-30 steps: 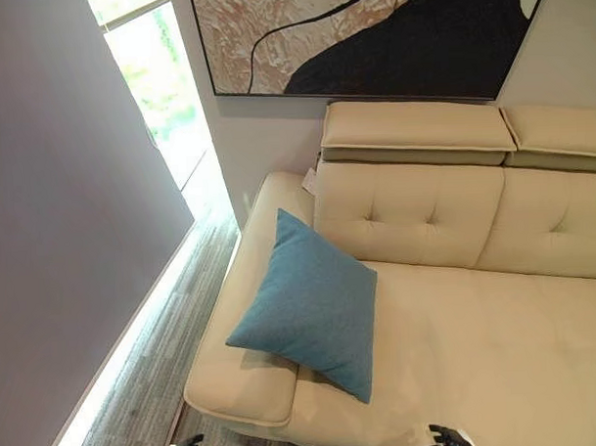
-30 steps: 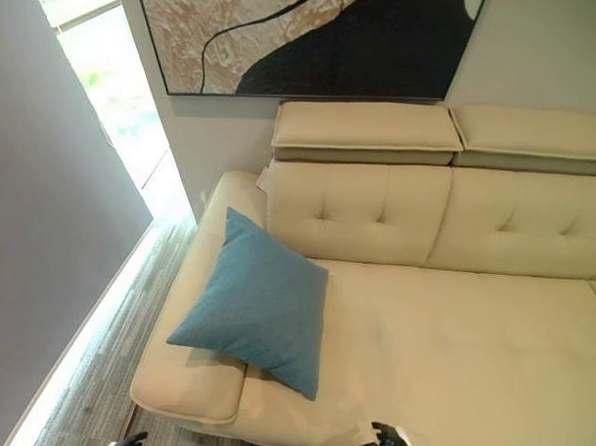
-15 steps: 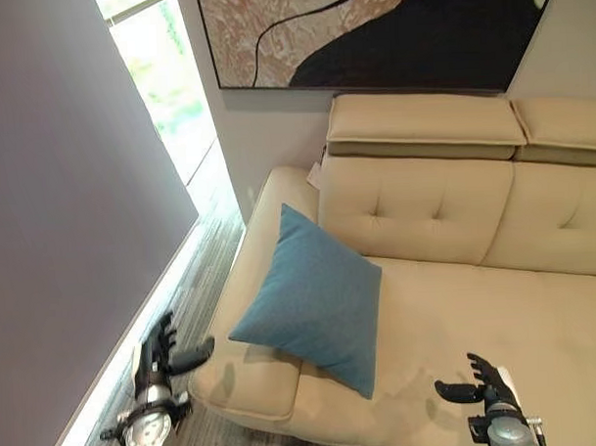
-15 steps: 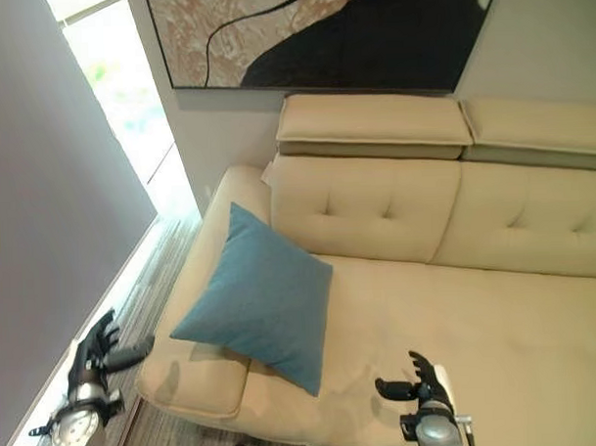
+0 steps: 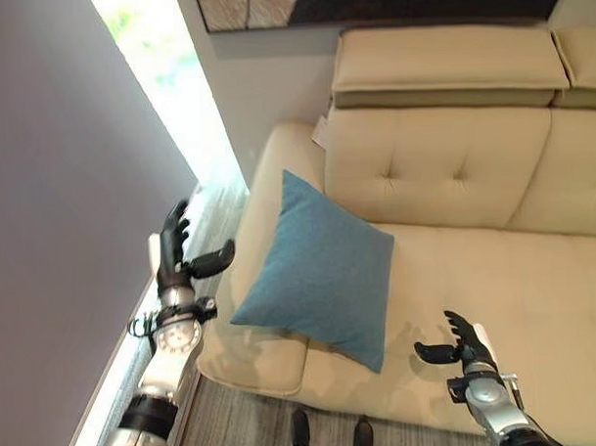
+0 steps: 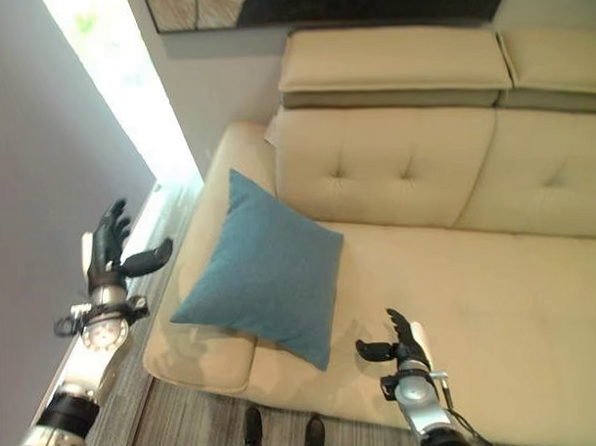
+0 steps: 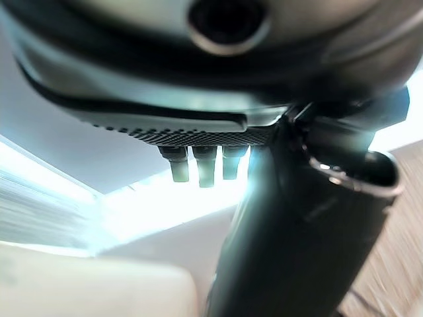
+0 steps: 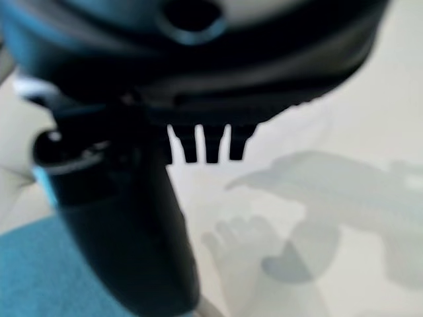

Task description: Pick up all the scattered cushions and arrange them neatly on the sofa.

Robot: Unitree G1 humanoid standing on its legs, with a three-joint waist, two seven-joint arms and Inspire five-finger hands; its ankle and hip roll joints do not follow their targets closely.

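left eye: we see one blue cushion lying aslant on the sofa, propped over the seat's left end by the armrest. Left hand is raised beside the armrest, over the floor, fingers straight and thumb out, holding nothing. Right hand hovers low over the seat's front edge, right of the cushion, fingers spread, empty.
right eye: same layout. Cushion sits between the two hands, touching neither. Left hand well apart from it, right hand near its lower corner.
left wrist: hand's fingertips stick straight out, nothing between them and the thumb. Pale sofa edge below, bright window behind.
right wrist: fingertips straight, thumb out, nothing held. Cushion's blue corner beside the thumb, bare seat past the fingers.
progress: we judge this cushion is already on the sofa but askew; squaring it against the backrest is left. No other cushions visible here, so we can't tell how many remain.
surroundings: wall close on the left, framed picture above the sofa.
obstacles: nothing sits between the hands and the cushion; the wall may crowd the left arm.
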